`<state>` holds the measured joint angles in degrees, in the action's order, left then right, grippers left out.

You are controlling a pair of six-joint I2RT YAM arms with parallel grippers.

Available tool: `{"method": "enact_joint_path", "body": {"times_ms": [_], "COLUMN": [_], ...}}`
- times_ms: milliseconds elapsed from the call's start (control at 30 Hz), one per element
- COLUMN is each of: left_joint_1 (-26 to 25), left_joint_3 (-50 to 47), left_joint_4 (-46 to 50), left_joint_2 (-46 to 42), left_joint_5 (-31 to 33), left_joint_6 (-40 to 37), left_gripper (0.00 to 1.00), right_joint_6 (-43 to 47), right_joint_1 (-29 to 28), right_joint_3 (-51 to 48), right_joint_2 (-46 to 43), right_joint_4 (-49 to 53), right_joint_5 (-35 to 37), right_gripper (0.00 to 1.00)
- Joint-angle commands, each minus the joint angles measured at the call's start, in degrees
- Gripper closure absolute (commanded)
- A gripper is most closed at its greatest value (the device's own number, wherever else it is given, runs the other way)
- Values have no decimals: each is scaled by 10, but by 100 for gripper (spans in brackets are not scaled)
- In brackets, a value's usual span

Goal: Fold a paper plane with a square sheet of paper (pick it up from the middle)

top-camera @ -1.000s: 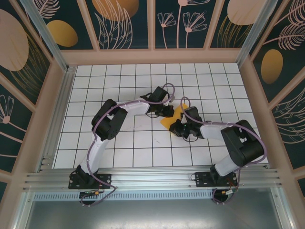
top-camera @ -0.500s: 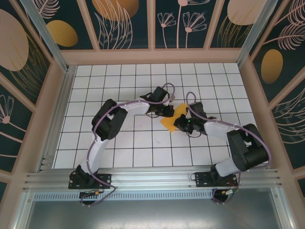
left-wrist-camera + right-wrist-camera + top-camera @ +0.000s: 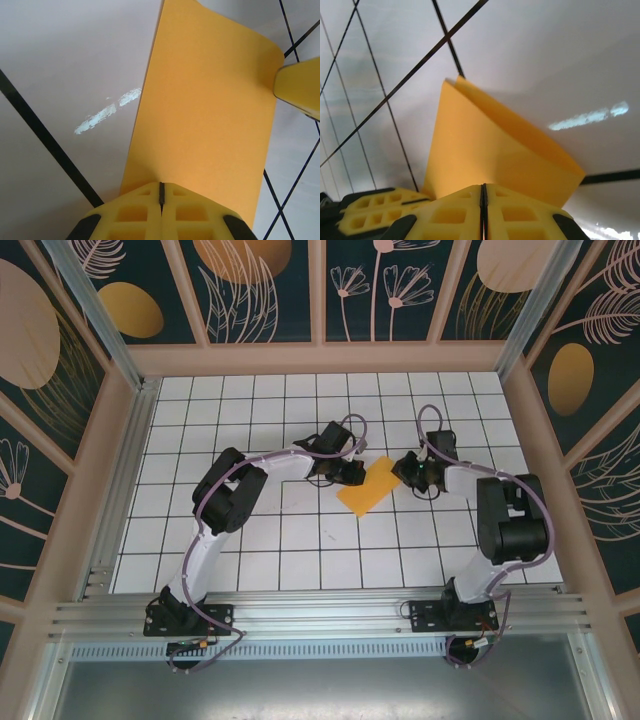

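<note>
The left fingers [image 3: 155, 194] are clenched tight, their tips at the left edge of the square sheet of paper [image 3: 205, 115], which is folded into an orange strip. The right fingers [image 3: 490, 195] are nearly shut, at the strip's far right end, where its layers gape apart. Whether either pair pinches the paper I cannot tell. The strip lies slantwise mid-counter [image 3: 250, 540], between both arms.

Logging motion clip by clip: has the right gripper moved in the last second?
Yes. Nearly shut, the right gripper has shifted right and away from the near edge of the grid.
</note>
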<state>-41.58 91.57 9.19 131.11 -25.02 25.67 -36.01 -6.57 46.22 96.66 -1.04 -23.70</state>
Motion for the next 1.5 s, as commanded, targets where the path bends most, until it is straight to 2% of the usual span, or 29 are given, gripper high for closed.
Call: {"method": "enact_joint_path", "body": {"times_ms": [0, 200, 500, 767, 1033, 1133, 1233, 1367, 1467], "left_joint_1": [0, 0, 0, 0, 0, 0, 1, 0, 0], "left_joint_3": [-7, -10, -4, 0, -2, -4, -14, -40, -50], "left_joint_4": [34, 35, 36, 39, 38, 38, 31, -18, -50], "left_joint_2": [18, 19, 20, 23, 22, 20, 7, -23, -50], "left_joint_5": [15, 14, 15, 14, 14, 14, 18, -4, -8], "left_joint_6": [-11, -11, -10, -10, -9, -9, 1, 35, 52], "left_gripper": [97, 98, 97, 98, 97, 97, 97, 94, 94], "right_joint_6": [29, 39, 58, 49, 52, 55, 63, 60, 46], "right_joint_1": [9, 24, 43, 55, 55, 56, 55, 55, 54], "right_joint_3": [17, 17, 37, 28, 27, 26, 43, 46, 26], "right_joint_2": [36, 70, -8, 35, 77, 71, 35, -23, -25], "right_joint_4": [8, 31, 49, 22, 60, 51, 75, 108, 107], "right_joint_5": [14, 19, 0, -43, 40, 24, 9, 44, 33], "right_gripper": [87, 87, 87, 87, 87, 87, 84, 76, 71]}}
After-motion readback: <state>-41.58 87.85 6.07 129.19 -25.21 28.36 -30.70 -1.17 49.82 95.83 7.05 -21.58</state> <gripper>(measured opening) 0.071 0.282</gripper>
